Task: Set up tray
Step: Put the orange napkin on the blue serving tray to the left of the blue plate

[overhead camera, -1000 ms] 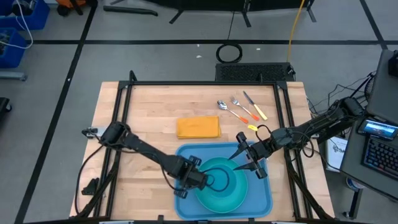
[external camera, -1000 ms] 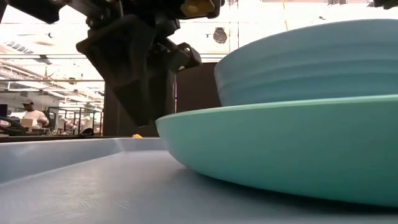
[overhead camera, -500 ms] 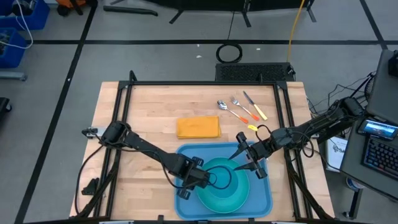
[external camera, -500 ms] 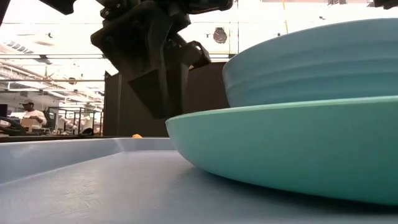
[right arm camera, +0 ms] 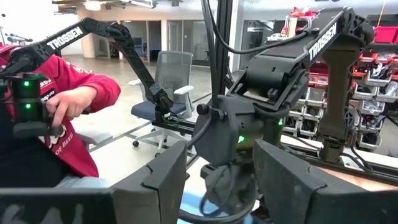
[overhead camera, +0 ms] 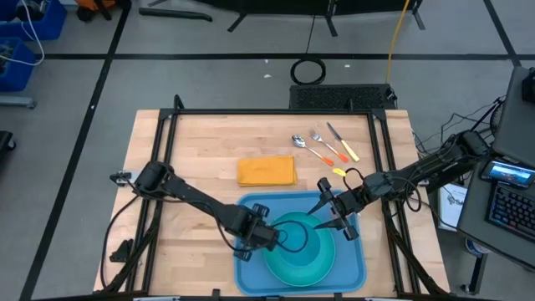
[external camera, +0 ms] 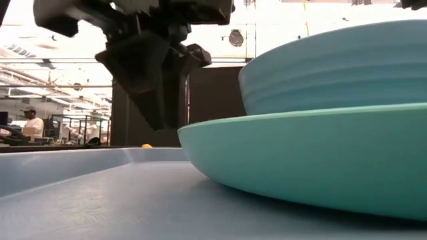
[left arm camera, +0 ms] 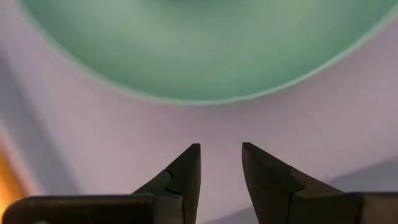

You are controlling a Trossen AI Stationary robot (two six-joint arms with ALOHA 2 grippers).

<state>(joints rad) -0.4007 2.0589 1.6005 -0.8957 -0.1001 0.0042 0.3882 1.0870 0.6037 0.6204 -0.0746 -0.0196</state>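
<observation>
Wooden table, blue tray (overhead camera: 250, 276) holding plate (overhead camera: 299, 266) and bowl (overhead camera: 298, 233). Left gripper (left arm camera: 220, 163), narrowly parted and empty, has backed off the plate's rim; right gripper (overhead camera: 333, 224) waits open nearby.

The tray (overhead camera: 251, 269) lies at the table's (overhead camera: 201, 150) near edge, holding a plate (overhead camera: 303, 266) with a bowl (overhead camera: 311, 237) on it. The left gripper (overhead camera: 266, 238) sits at the plate's left rim, the right gripper (overhead camera: 333, 219) at the tray's far right corner. A napkin (overhead camera: 267, 171) lies beyond, cutlery (overhead camera: 322, 145) toward the far right corner.
</observation>
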